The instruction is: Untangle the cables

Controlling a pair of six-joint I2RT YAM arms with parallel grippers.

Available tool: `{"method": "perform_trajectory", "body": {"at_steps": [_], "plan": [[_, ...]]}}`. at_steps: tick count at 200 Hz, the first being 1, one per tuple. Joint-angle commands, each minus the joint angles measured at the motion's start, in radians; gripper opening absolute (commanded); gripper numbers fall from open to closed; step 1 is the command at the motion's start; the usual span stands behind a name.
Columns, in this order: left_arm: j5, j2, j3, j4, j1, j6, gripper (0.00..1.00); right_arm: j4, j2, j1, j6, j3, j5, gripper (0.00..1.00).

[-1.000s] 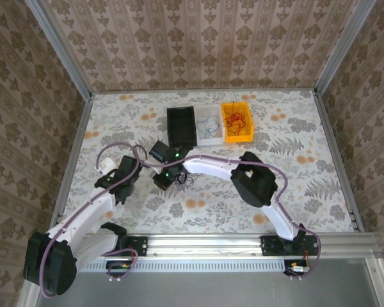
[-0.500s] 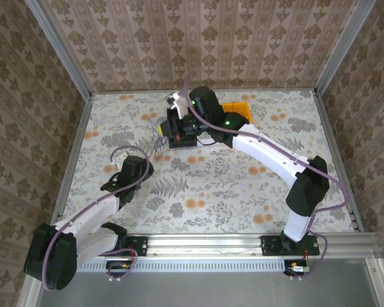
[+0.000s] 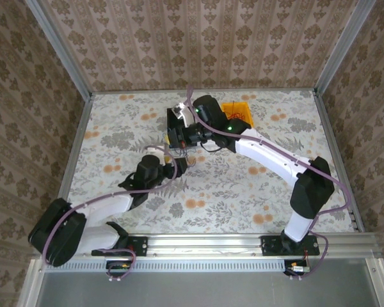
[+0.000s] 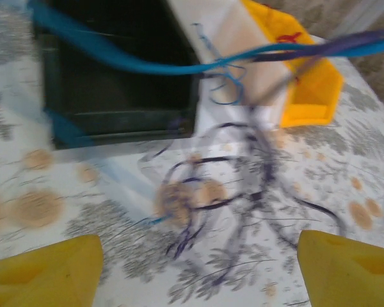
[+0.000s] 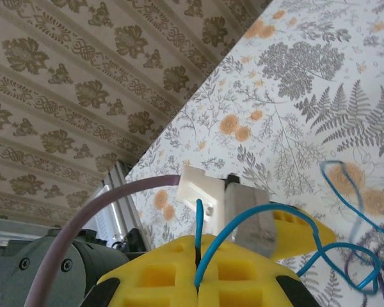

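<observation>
So the cables point(image 4: 211, 203) are a mess of thin loopy wires over the floral table point(image 3: 256, 192), just in front of the row of bins. The dark purple tangle point(image 4: 256, 192) hangs in the air above the table in a few overlapping loops with loose ends trailing toward me. The blue wire point(image 4: 147, 64) is up off the table, pulled into a long strand across the front of the black bin point(image 4: 115, 77) and the clear bin point(image 4: 205, 25). There's a smaller blue squiggle near the clear bin's front edge, but the left wrist view is pretty smeared, so I can't say if it's inside or hanging over. A bit of red wire point(image 4: 291, 36) sits in the yellow bin point(image 4: 313, 89).

My right gripper point(image 5: 198, 275) is over the front of the black bin with its yellow pads point(image 5: 153, 275) pressed together on the blue wire, which arcs out and droops toward the purple stuff. My left gripper point(image 4: 195, 272) sits low just beside the tangle, fingers point(image 4: 45, 268) spread wide, nothing between them.
</observation>
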Motion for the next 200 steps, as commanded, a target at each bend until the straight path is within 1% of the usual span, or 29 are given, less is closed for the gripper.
{"method": "perform_trajectory", "body": {"at_steps": [1,30,44,57,64,74,92,102,119,137,157,200], "plan": [[0.053,0.057,0.058,0.133,-0.029,0.06,0.76,0.067,-0.068,-0.02,0.078,-0.044,-0.05,0.0],[-0.028,0.121,0.086,0.195,-0.038,0.06,0.74,0.093,-0.11,-0.033,0.119,-0.101,-0.065,0.0],[-0.08,0.139,0.116,0.181,-0.039,0.081,0.72,0.1,-0.137,-0.039,0.132,-0.129,-0.067,0.0],[-0.13,0.155,0.131,0.197,-0.039,0.097,0.69,0.108,-0.167,-0.046,0.154,-0.159,-0.073,0.0],[-0.152,0.163,0.142,0.201,-0.039,0.101,0.64,0.11,-0.181,-0.049,0.16,-0.176,-0.076,0.0],[-0.16,0.175,0.16,0.195,-0.039,0.108,0.5,0.107,-0.205,-0.055,0.164,-0.196,-0.068,0.0],[-0.139,0.191,0.179,0.188,-0.039,0.108,0.3,0.087,-0.243,-0.072,0.161,-0.219,-0.035,0.0],[-0.122,0.195,0.178,0.179,-0.04,0.091,0.24,0.083,-0.263,-0.088,0.163,-0.231,-0.008,0.0],[-0.11,0.19,0.158,0.16,-0.041,0.062,0.23,0.076,-0.298,-0.116,0.172,-0.252,0.074,0.0],[-0.127,0.176,0.109,0.157,-0.041,0.025,0.21,0.104,-0.333,-0.154,0.205,-0.289,0.143,0.0],[-0.145,0.162,0.057,0.139,-0.035,-0.012,0.21,0.147,-0.386,-0.18,0.232,-0.326,0.195,0.0],[-0.168,0.159,-0.031,0.116,-0.002,-0.071,0.23,0.142,-0.44,-0.198,0.191,-0.326,0.326,0.0]]}}
